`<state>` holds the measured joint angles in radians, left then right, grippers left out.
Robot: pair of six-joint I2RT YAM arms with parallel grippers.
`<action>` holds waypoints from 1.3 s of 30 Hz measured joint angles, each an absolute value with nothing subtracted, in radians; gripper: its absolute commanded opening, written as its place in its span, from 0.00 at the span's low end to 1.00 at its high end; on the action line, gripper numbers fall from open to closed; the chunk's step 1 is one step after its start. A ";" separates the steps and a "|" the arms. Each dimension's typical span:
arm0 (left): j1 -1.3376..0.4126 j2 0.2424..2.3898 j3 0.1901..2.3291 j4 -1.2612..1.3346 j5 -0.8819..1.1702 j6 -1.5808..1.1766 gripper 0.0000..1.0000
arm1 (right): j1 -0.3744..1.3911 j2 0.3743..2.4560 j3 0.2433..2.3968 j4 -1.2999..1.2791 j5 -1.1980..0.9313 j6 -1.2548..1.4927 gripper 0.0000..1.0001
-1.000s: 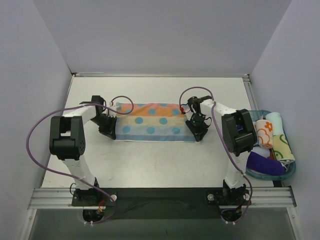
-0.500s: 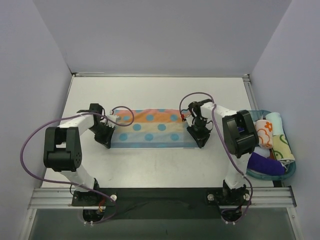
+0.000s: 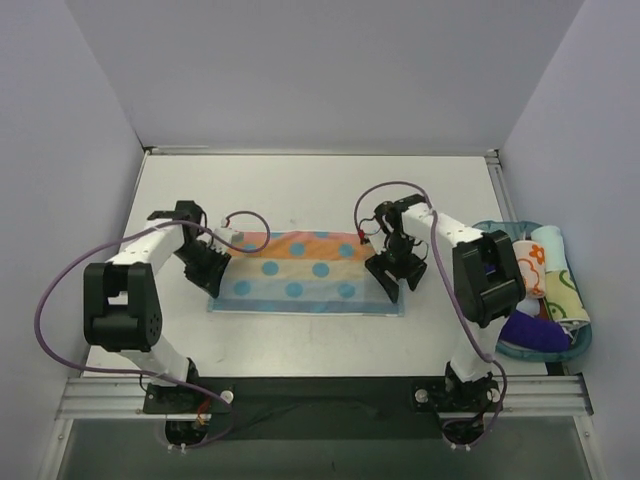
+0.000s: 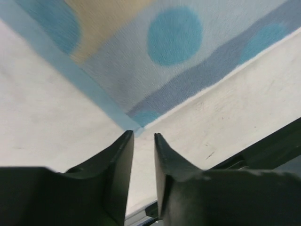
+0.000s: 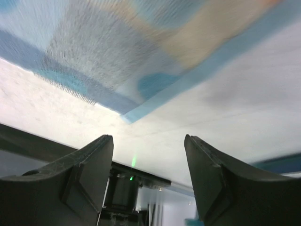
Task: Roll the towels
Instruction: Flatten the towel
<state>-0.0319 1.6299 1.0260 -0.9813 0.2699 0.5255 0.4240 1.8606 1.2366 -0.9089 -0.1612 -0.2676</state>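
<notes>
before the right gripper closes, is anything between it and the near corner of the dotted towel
Nothing visible. The right gripper is open just short of the dotted towel corner, with only bare table between them.

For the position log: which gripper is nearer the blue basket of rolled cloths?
Right. The right gripper is at the spread towel's right end, on the basket's side; the left gripper is at the towel's left end, a towel's length farther off.

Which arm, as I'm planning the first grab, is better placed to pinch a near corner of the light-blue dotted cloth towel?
Probably the right: the right gripper is wide open with a near corner of the light-blue dotted towel just ahead. The left gripper shows only a narrow gap.
</notes>
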 measured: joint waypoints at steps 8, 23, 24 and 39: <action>-0.011 1.707 1.472 -0.944 0.340 0.517 0.43 | 0.247 1.881 1.655 -0.932 -0.175 -0.271 0.61; -0.010 2.078 1.674 -0.773 0.349 0.395 0.43 | 0.204 2.320 1.987 -0.890 -0.113 -0.172 0.40; -0.010 2.082 1.674 -0.772 0.348 0.393 0.43 | 0.204 2.328 1.989 -0.887 -0.110 -0.168 0.40; -0.010 2.132 1.674 -0.728 0.334 0.377 0.48 | 0.210 2.381 2.010 -0.874 -0.132 -0.130 0.35</action>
<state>-0.0101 2.1319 1.6745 -0.7284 0.3340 0.3767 0.2104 2.3806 2.0102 -0.8738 -0.1318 -0.1303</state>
